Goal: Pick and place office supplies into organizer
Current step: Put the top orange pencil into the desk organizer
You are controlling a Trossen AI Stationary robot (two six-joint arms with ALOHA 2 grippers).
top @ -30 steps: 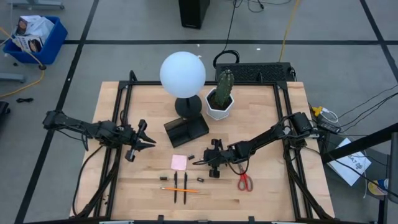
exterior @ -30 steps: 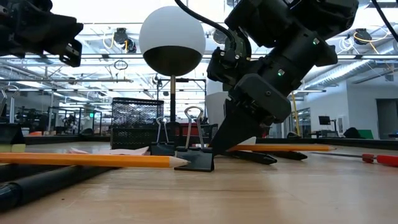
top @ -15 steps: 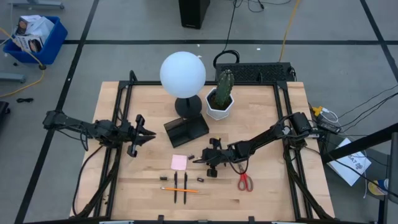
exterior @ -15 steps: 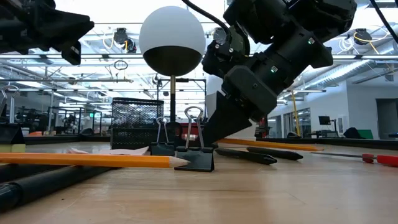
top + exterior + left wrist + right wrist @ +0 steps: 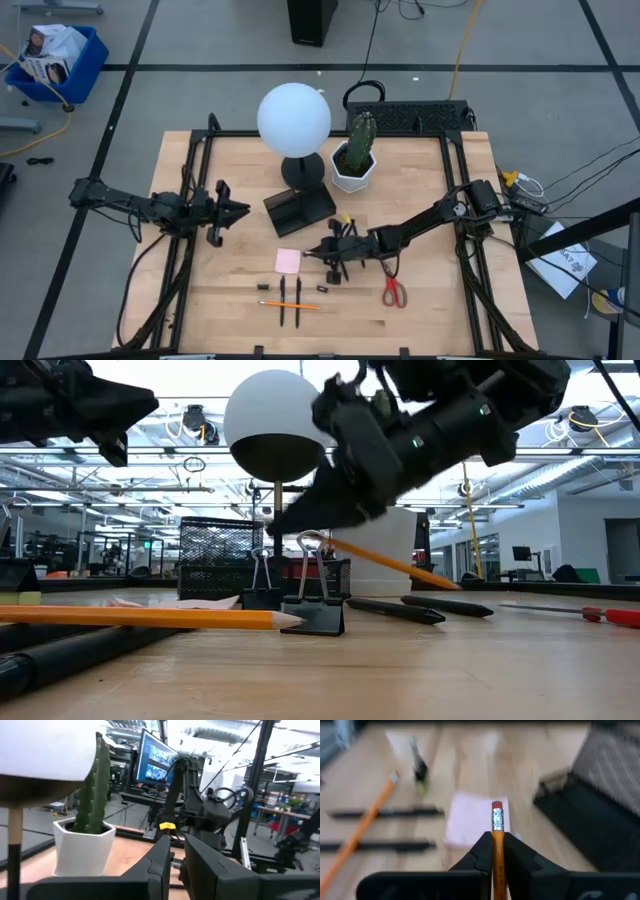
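My right gripper [image 5: 326,251] hangs above the table's middle, shut on an orange pencil [image 5: 400,565] beside the pink sticky-note pad [image 5: 288,260]. The black organizer [image 5: 299,210] stands at the foot of the lamp. A second pencil [image 5: 290,305], two black pens [image 5: 282,292] and small binder clips [image 5: 312,610] lie near the front edge. The red-handled scissors [image 5: 393,291] lie flat to their right. My left gripper [image 5: 242,210] is slightly open and empty, in the air over the table's left part. My right gripper pinches the pencil near its eraser end [image 5: 497,837] between its two fingers. The eraser [image 5: 497,811] sticks out past the fingertips, so the fingers lie roughly along the pencil. It slants down behind the hand; I cannot tell whether its pointed end [image 5: 455,585] touches the table.
A lamp with a white globe [image 5: 293,118] and a cactus in a white pot [image 5: 354,168] stand at the back, behind the organizer. Black frame rails [image 5: 190,250] run along the table's left and right sides.
My right gripper has risen and tipped its fingers upward, staying shut on the pencil. The pencil's eraser end came up off the table, while its pointed end stayed low. My left gripper has swung its fingers toward the far edge without leaving its place.
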